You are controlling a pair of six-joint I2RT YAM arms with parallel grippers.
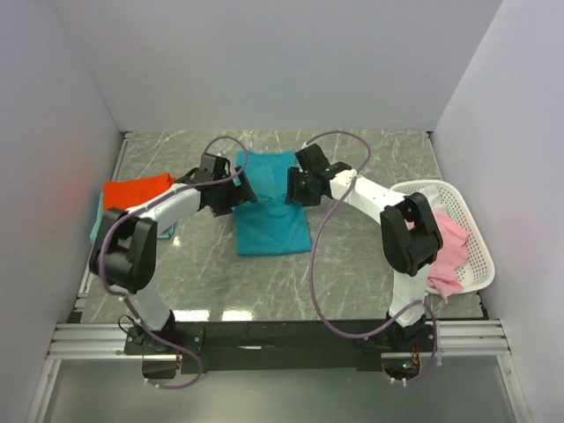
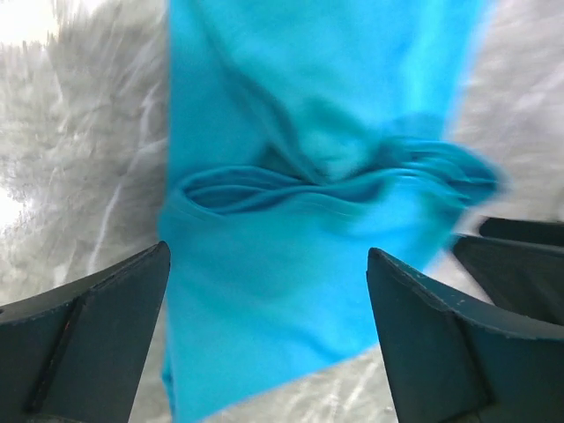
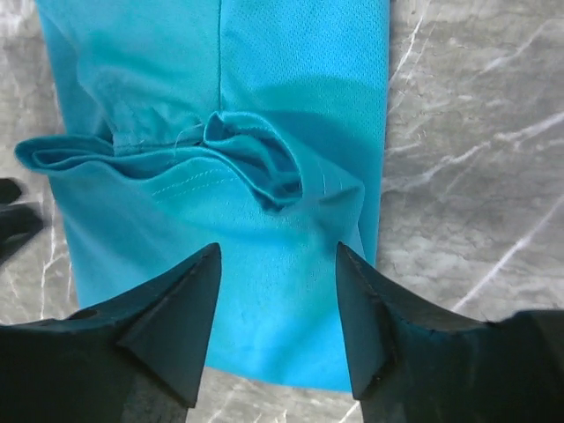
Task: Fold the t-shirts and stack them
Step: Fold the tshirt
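Observation:
A teal-blue t-shirt (image 1: 269, 216) lies folded lengthwise in the middle of the table. It also shows in the left wrist view (image 2: 300, 132) and in the right wrist view (image 3: 264, 115), with a bunched fold across it. My left gripper (image 1: 236, 192) hovers open over its left edge, and in the left wrist view (image 2: 269, 264) the jaws are wide apart and empty. My right gripper (image 1: 295, 187) hovers open over its right edge, and in the right wrist view (image 3: 278, 260) it is empty. An orange-red shirt (image 1: 137, 190) lies at the left on a light teal one (image 1: 95, 227). A pink shirt (image 1: 448, 251) is in the basket.
A white mesh basket (image 1: 471, 231) stands at the right edge of the table, beside the right arm's base. Grey walls close in the table at the left, back and right. The arms' mounting rail (image 1: 282, 339) runs along the near edge.

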